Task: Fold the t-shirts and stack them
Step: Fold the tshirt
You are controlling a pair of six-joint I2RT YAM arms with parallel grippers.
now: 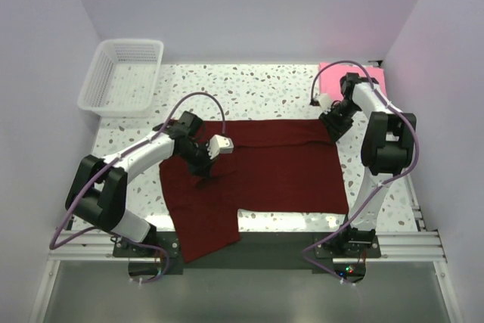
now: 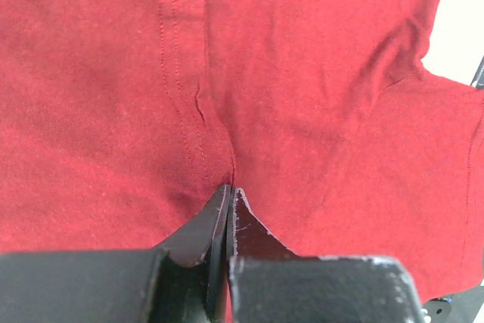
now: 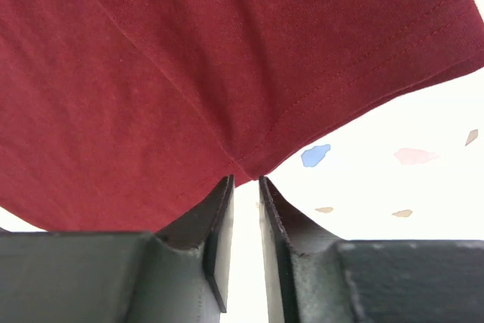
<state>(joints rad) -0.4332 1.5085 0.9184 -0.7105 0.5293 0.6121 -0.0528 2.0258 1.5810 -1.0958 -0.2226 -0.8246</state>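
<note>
The dark red t-shirt (image 1: 265, 172) lies spread flat across the middle of the table, one sleeve hanging over the near edge. My left gripper (image 1: 203, 164) rests on its left part, and in the left wrist view it (image 2: 229, 187) is shut on a pinched ridge of the red cloth (image 2: 302, 73). My right gripper (image 1: 333, 128) is at the shirt's far right corner. In the right wrist view its jaws (image 3: 246, 179) stand a narrow gap apart, white table showing between them, with the hemmed corner of the shirt (image 3: 151, 73) right at their tips. The pink t-shirt (image 1: 333, 79) lies folded at the back right, partly behind the right arm.
A white mesh basket (image 1: 94, 81) stands at the back left corner. The speckled table (image 1: 257, 88) is walled in on three sides. Purple cables loop over both arms.
</note>
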